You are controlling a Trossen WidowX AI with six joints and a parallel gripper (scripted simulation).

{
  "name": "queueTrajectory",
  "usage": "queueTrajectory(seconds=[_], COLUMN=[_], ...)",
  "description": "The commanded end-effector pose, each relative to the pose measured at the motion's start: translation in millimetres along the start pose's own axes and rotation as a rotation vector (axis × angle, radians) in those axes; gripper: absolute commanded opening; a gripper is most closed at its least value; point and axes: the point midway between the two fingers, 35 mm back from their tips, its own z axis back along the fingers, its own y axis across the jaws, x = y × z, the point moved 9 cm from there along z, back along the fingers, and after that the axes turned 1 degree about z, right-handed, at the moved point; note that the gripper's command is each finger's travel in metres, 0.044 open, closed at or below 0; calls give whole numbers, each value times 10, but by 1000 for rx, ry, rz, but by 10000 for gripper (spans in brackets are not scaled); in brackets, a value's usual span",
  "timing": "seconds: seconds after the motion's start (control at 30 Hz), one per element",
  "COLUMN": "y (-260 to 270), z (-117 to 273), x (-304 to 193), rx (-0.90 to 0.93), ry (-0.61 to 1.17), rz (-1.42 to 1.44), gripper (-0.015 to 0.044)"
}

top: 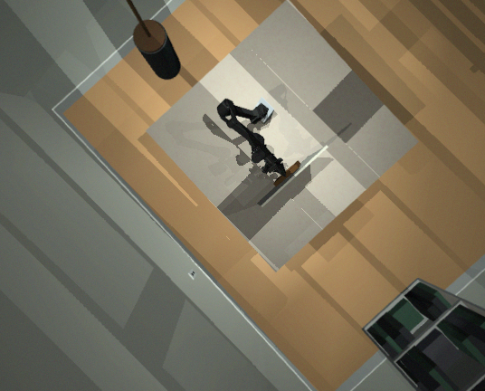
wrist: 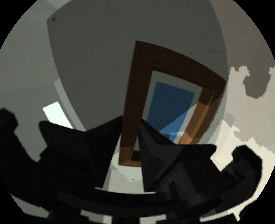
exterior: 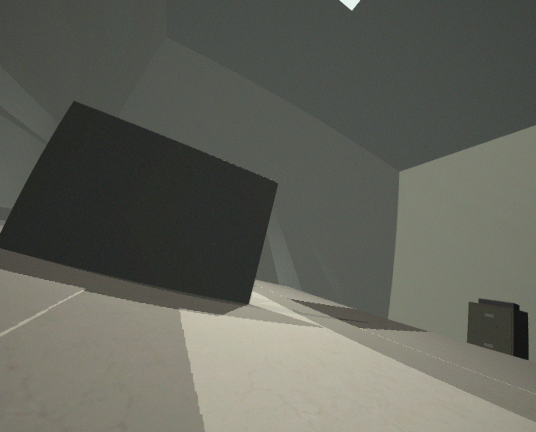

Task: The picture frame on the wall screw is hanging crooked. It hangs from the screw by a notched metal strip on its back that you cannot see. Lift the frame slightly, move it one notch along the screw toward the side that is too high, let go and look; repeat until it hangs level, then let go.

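The picture frame [top: 293, 166] [wrist: 132, 85] is brown, with a pale inner border and a blue picture [wrist: 168, 102]. It is in front of the upright grey panel [top: 316, 157] [exterior: 145, 200] [wrist: 95, 55], whose back fills much of the exterior view. In the wrist view the frame's top edge slopes down to the right; the view is too tilted and curved to tell how level it hangs. My gripper [top: 284, 174] [wrist: 131, 121] is shut on the frame's side bar, one finger on each side, low on the bar. The screw and notched strip are hidden behind the frame.
The panel stands on a pale square surface [top: 278, 253] [exterior: 305, 380], with my arm's base on it too. A dark cylinder [top: 164, 61] is at the upper left, a shelf unit [top: 407, 317] at the lower right. A cabinet [exterior: 490, 327] stands far right in the exterior view.
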Motion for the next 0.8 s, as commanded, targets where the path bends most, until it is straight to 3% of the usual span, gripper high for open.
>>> queueTrajectory(seconds=[0.0,0.77], y=[47,19], z=[-5,-5], x=[-1,-14], rx=[15,15], ry=[3,3], rz=[7,7], gripper=[0,0])
